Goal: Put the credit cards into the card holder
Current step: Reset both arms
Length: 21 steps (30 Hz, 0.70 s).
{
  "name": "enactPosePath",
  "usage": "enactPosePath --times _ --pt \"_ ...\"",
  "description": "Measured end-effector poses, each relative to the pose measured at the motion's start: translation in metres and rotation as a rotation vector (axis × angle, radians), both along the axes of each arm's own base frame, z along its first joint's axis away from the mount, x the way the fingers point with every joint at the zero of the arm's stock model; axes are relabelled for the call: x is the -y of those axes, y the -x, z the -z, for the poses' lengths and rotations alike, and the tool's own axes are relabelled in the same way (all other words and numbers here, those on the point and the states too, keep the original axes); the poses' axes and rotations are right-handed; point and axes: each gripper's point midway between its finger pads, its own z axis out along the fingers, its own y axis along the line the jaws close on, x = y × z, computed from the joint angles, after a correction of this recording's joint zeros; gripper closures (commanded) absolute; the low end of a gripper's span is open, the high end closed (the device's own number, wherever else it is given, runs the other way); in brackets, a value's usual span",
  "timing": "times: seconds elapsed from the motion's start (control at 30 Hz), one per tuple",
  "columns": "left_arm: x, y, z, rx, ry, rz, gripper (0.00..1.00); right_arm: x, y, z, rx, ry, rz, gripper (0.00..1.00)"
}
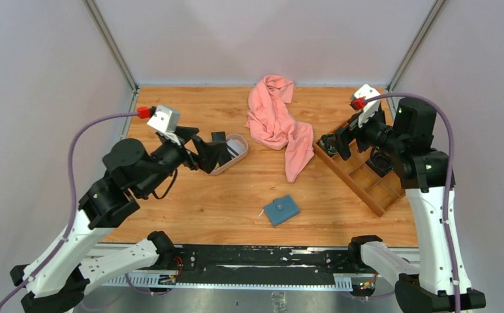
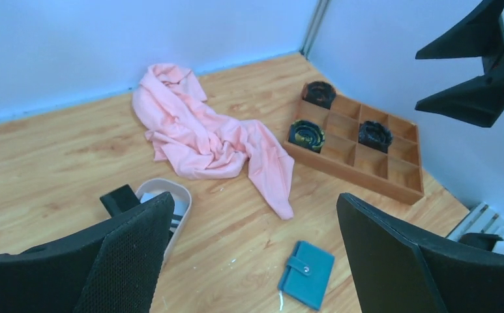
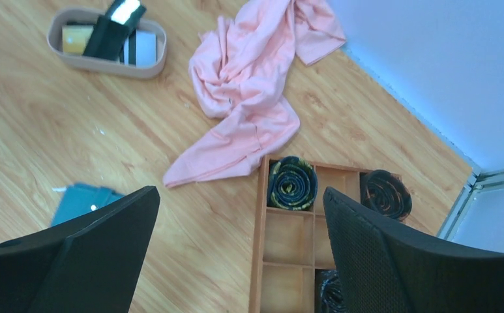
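Note:
The credit cards [image 3: 109, 40] lie in an oval beige tray [image 3: 159, 62] at the table's left: a yellowish-gold one, black ones leaning over the rim, a pale one. In the left wrist view only a sliver of the cards [image 2: 177, 212] shows inside that tray [image 2: 185, 195]. The teal card holder [image 1: 281, 210] lies closed on the wood near the front middle, its tab clasp up [image 2: 306, 274]; in the right wrist view it is half hidden behind a finger [image 3: 83, 201]. My left gripper [image 1: 208, 151] hovers open beside the tray, holding nothing [image 2: 255, 261]. My right gripper [image 1: 338, 140] is open and empty over the wooden tray's corner [image 3: 239, 254].
A crumpled pink cloth [image 1: 276, 124] lies at the back middle. A brown wooden compartment tray [image 1: 361, 175] sits at the right with dark rolled items [image 3: 291, 182] in some cells. Cage posts stand at the back corners.

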Motion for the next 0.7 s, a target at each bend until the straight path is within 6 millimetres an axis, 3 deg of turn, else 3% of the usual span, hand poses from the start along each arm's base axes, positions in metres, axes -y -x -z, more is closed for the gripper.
enactPosePath --times 0.13,0.37,0.47,0.7 --pt "-0.016 0.015 -0.025 0.015 0.011 0.002 0.00 -0.001 0.008 -0.033 0.014 -0.082 0.044 0.00" --pt "-0.029 0.029 -0.016 -0.019 -0.010 0.010 0.00 -0.004 0.029 -0.080 0.059 -0.167 0.050 0.00" --pt "-0.033 0.035 -0.016 -0.026 0.003 0.018 0.00 -0.005 0.034 -0.086 0.057 -0.183 0.054 0.00" --pt "-0.039 0.048 -0.025 -0.017 0.058 0.038 0.00 -0.006 0.038 -0.079 0.008 -0.190 0.053 0.00"
